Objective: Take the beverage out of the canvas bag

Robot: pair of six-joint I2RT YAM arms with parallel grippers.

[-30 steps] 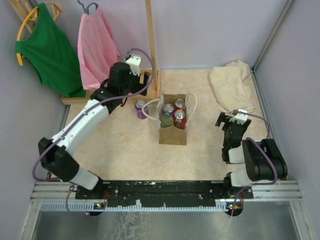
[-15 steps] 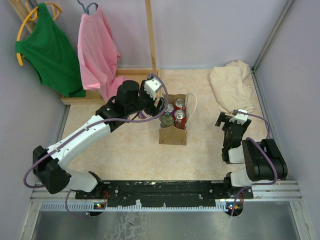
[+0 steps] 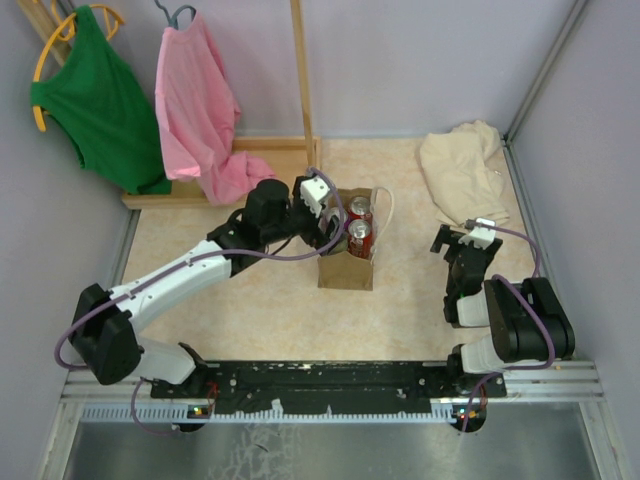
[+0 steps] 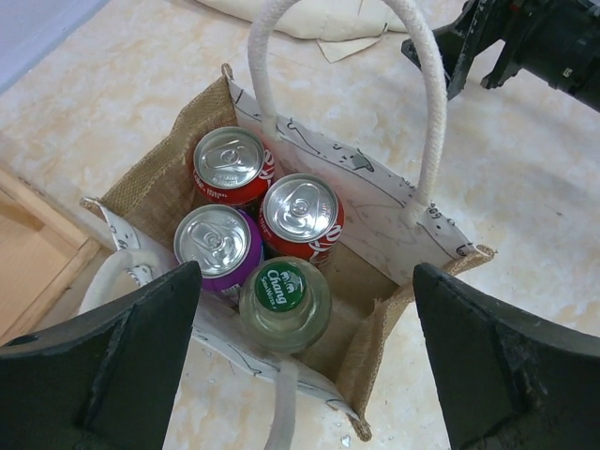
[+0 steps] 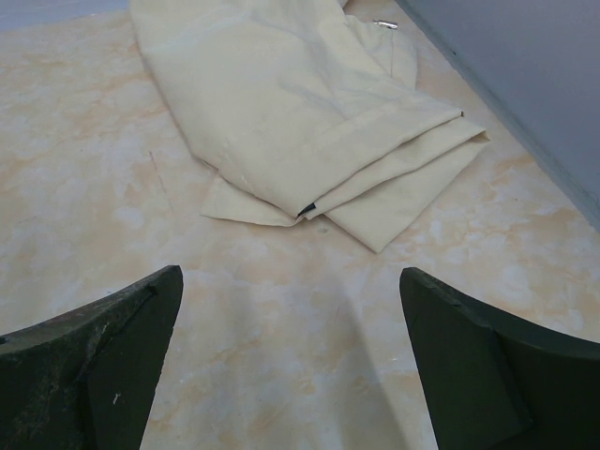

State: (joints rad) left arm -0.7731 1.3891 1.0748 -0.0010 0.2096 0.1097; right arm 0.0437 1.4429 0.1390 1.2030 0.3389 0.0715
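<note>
The canvas bag (image 3: 346, 268) stands mid-table, tan with white rope handles (image 4: 427, 112). In the left wrist view the bag (image 4: 159, 178) holds two red cans (image 4: 230, 164) (image 4: 302, 214), a purple can (image 4: 216, 242) and a clear bottle with a green cap (image 4: 281, 291), all upright. My left gripper (image 3: 332, 228) hovers right above the bag's left side. It is open and empty (image 4: 305, 375), and its jaws straddle the bottle from above. My right gripper (image 3: 452, 240) is open and empty (image 5: 291, 366) over bare table, right of the bag.
A pale beige cloth heap (image 3: 462, 175) lies at the back right, ahead of the right gripper (image 5: 300, 103). A green shirt (image 3: 95, 100) and a pink shirt (image 3: 195, 100) hang on a wooden rack (image 3: 300, 80) at the back left. Walls close both sides.
My left arm has swung right from near the pink shirt to above the bag and come lower. It now hides the purple can left of the bag. The right arm has not moved.
</note>
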